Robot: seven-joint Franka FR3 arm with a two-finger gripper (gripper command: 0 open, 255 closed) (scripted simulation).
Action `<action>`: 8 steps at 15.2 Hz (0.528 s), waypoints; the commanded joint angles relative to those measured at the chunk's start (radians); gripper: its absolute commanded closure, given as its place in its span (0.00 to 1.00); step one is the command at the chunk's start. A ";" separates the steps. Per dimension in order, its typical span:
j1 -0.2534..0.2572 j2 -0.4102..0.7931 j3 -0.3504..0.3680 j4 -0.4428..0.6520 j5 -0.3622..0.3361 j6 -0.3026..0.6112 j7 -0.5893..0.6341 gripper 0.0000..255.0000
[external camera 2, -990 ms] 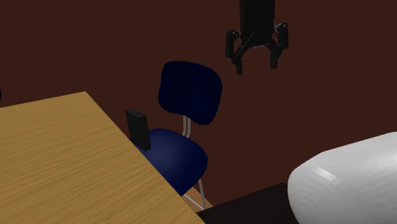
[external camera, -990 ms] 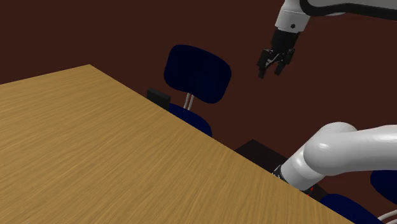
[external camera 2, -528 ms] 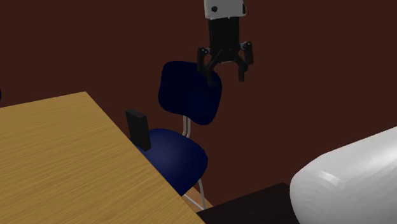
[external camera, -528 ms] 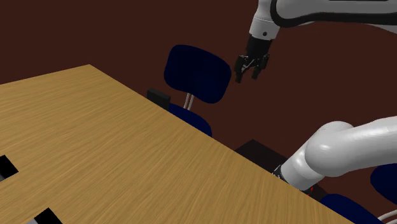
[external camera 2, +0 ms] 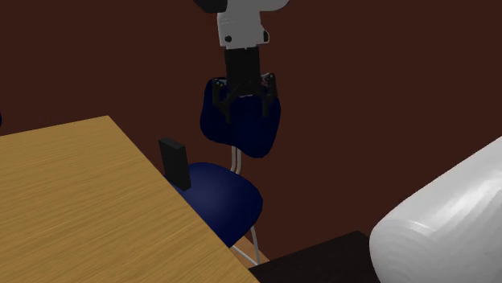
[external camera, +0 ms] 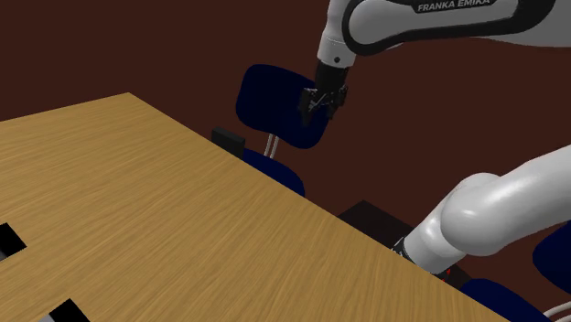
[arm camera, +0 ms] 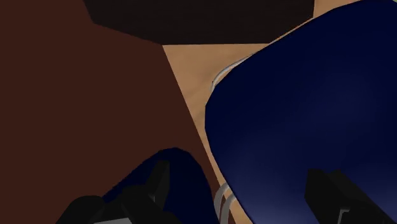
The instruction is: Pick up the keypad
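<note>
- The black gripper [external camera: 320,99] [external camera 2: 245,100] [arm camera: 242,191] points downward with its 2 fingers spread apart and nothing between them.
- In the wrist view, each finger [arm camera: 156,184] comes in from the edge with a wide gap between them, and blue chair surface shows through that gap.
- A white wrist and forearm [external camera: 430,18] carry the gripper. The forearm bears the lettering FRANKA EMIKA and reaches in from the shoulder view's upper right.
- In both exterior views the gripper hangs level with the backrest of a dark blue chair [external camera: 279,101] [external camera 2: 241,116] [arm camera: 305,108], overlapping its upper part.
- The chair has pale metal tubes joining the backrest to a rounded blue seat, which lies below the gripper.
- The keypad [external camera: 228,139] [external camera 2: 174,162], drawn as a plain black slab, stands upright just beyond the table's far edge, against the seat.
- It sits lower than the gripper and well apart from it, toward the left in both exterior views.
- I cannot tell whether its base rests on the seat or against the table's edge.
- The table [external camera: 183,238] [external camera 2: 80,209] has a light wood-grain top filling the lower left of both exterior views.
- 2 dark shapes with pale edges sit at the shoulder view's lower left corner, cut off too much to name.
- A thick white arm link [external camera: 494,215] [external camera 2: 442,233] rises from the dark stand [external camera: 375,220] [external camera 2: 314,261] at the lower right.
- A dark reddish-brown wall [external camera: 137,46] backs the scene.
</note>
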State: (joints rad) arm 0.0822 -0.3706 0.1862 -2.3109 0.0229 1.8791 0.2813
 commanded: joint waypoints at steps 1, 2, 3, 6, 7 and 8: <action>0.011 0.068 0.022 0.027 0.003 0.048 0.015 0.00; 0.016 0.099 0.032 0.042 0.003 0.067 0.023 0.00; 0.022 0.130 0.042 0.058 0.003 0.085 0.031 0.00; 0.038 0.225 0.071 0.112 -0.005 0.134 0.055 0.00; 0.044 0.257 0.080 0.132 -0.010 0.149 0.064 0.00; 0.050 0.289 0.089 0.153 -0.015 0.162 0.073 0.00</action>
State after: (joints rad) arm 0.1281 -0.1175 0.2681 -2.1830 0.0139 2.0269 0.3487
